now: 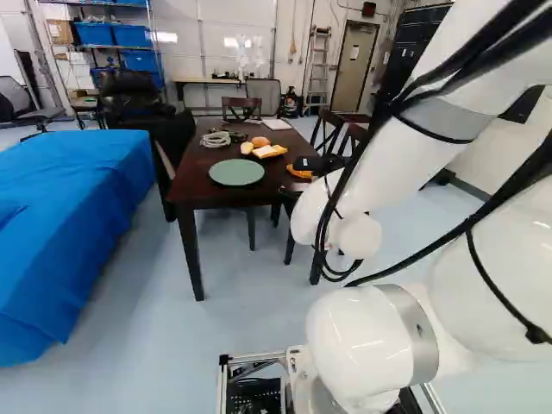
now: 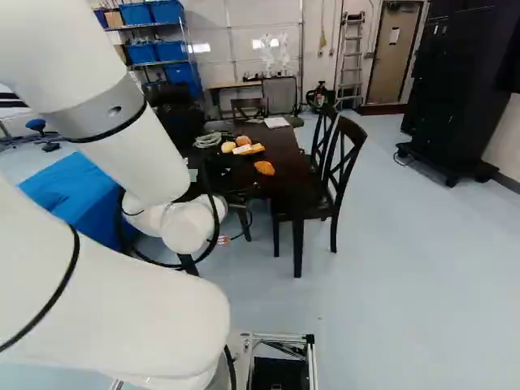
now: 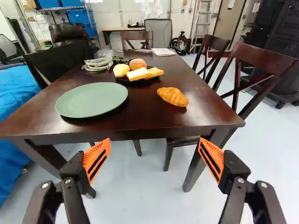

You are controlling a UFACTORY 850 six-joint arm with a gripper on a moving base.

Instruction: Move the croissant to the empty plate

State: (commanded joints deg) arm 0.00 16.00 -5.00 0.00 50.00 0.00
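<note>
1. Currently the croissant (image 3: 173,96) lies loose on the dark tabletop (image 3: 140,114), nearer the chairs than the plate is, and apart from both plate and hand.
2. Green plate (image 3: 91,100) beside it, flat and bare, close to the near edge. Room enough for the pastry, by my eye.
3. Just beyond: a dark dish (image 3: 148,80) bearing a bread-like piece (image 3: 140,73) and roundish foods. Reaching too far could shove these; a poor aim might even pick the wrong item.
4. Hand (image 3: 155,140) is open and empty, fingers spread wide, short of the near edge. Judged step: the approach, with the grasp and carry ahead.
5. Chief worry: the fingers sit clear above the tabletop. Driven straight forward without dipping, they would likely pass over the croissant.
6. Grasp hazard: the croissant sits at a slant and has a rounded back. Closing off-centre could roll it away; squeezing hard could crush it, if it is soft.
7. Carry hazard: too little lift, and pastry or fingertips may catch the plate's rim and push it along. Early release would leave the croissant half over the rim.
8. Outermost: a wooden chair (image 3: 264,60) stands close on the croissant's side. A wide swing of the white arm (image 1: 405,164) might clip its back.
</note>
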